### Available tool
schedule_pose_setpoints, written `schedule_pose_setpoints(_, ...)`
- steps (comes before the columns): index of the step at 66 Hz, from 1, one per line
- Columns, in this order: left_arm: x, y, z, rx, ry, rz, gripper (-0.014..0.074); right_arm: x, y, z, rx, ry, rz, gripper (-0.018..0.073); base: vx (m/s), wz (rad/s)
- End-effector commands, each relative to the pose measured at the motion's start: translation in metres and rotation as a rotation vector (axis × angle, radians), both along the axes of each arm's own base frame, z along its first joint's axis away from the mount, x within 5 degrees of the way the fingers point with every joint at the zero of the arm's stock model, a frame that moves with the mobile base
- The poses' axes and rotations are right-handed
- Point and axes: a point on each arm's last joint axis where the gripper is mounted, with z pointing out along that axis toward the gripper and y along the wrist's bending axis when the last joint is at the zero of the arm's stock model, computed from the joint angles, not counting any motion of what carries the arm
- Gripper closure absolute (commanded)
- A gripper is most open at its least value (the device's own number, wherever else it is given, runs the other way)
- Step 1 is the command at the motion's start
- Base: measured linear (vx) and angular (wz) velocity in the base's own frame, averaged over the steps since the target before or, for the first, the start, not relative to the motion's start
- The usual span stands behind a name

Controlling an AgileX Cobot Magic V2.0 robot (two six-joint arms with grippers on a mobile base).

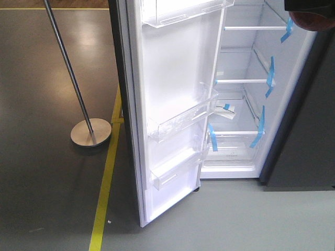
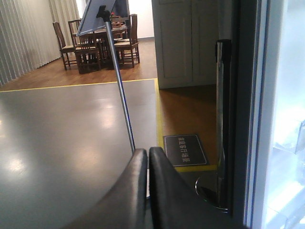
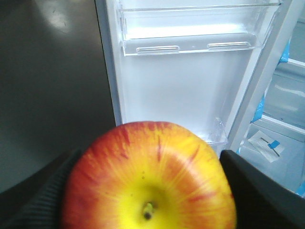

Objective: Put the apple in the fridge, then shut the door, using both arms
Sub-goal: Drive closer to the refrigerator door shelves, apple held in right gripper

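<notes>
My right gripper [image 3: 150,156] is shut on the apple [image 3: 147,183], which is red with a yellow patch around its stem; a black finger [image 3: 257,191] presses each side. In the front view the apple [image 1: 310,22] shows dimly at the top right under that gripper [image 1: 309,6], in front of the fridge's [image 1: 246,83] upper shelves. The fridge stands open, white inside, with glass shelves and blue tape strips. Its door [image 1: 172,94] is swung wide, with clear bins on its inner face [image 3: 190,90]. My left gripper [image 2: 148,160] is shut on nothing, just left of the door's dark outer edge [image 2: 238,119].
A metal pole on a round base [image 1: 90,132] stands on the floor left of the door. A yellow floor line [image 1: 104,193] runs past the door's foot. A dark floor mat [image 2: 185,150], a white cabinet [image 2: 186,43] and a table with chairs [image 2: 95,43] lie beyond.
</notes>
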Motion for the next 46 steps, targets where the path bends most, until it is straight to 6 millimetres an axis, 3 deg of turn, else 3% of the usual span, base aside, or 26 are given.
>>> schedule_pose_setpoints(1, -0.0023, -0.0002, 0.0153, -0.002, -0.112, -0.003, 0.0603, -0.0107, 0.0008, 0.0217, 0.041, -0.114, -0.015, 0.0445, 0.11, 0.01)
schedule_pose_setpoints(46, -0.0023, -0.0002, 0.0153, -0.002, -0.112, -0.003, 0.0603, -0.0107, 0.0008, 0.0217, 0.041, -0.114, -0.015, 0.0445, 0.10, 0.00)
